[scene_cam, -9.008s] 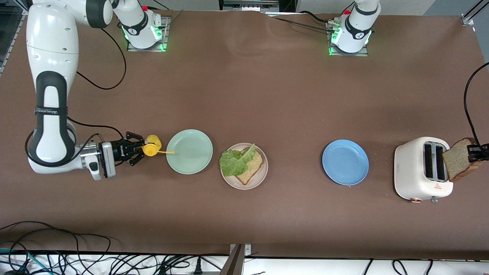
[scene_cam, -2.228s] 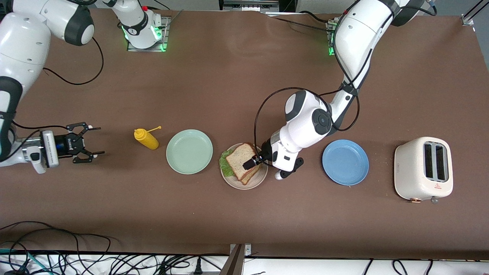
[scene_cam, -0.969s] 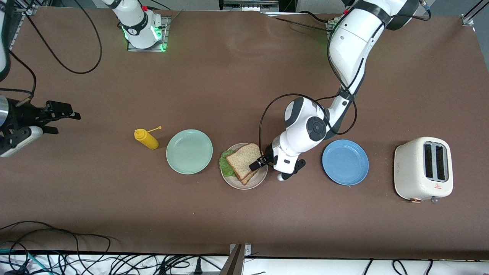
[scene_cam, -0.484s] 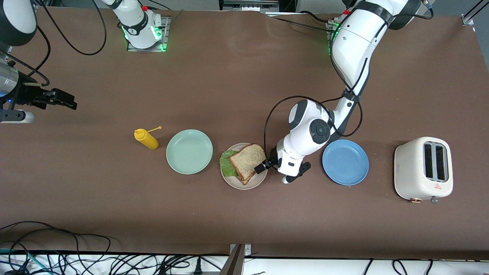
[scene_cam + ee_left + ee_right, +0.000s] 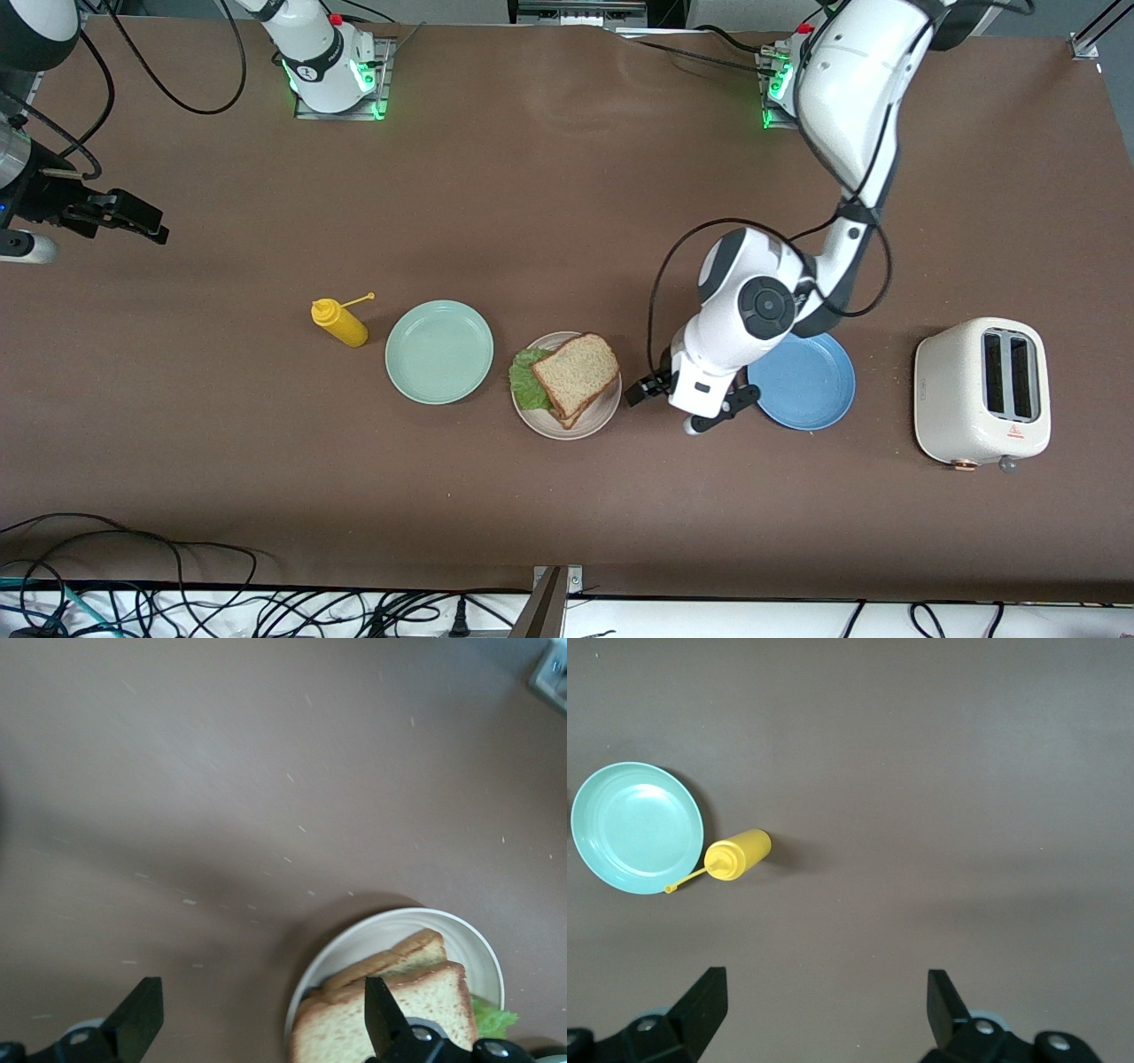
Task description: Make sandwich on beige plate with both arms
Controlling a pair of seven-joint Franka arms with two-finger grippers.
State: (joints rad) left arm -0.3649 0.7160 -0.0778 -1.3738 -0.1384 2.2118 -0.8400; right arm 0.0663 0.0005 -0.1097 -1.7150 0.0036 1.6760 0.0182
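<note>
— Sitting on the beige plate [image 5: 602,413] is the sandwich [image 5: 567,377]: two wholegrain slices stacked, green lettuce [image 5: 526,390] poking out at the edge toward the right arm's end of the table. Agreed?

— Agreed. The plate lies between the mint green plate [image 5: 438,351] and the blue plate [image 5: 811,381], with the top slice sitting slightly askew on the lower one.

— And the left gripper [image 5: 645,388]?

— It hangs just beside the beige plate's rim, over bare table between that plate and the blue one. Its jaws are spread wide and hold nothing; in the left wrist view the two fingertips [image 5: 383,1023] stand well apart, with the sandwich [image 5: 390,1001] and plate [image 5: 354,943] showing past them.

— The right gripper [image 5: 133,218]?

— Up over the table's edge at the right arm's end, fingers wide apart, empty. Its wrist view looks down on the yellow mustard bottle [image 5: 737,855] standing just beside the mint green plate [image 5: 636,827].

— Anything else?

— A white toaster [image 5: 982,391] stands at the left arm's end of the table.
</note>
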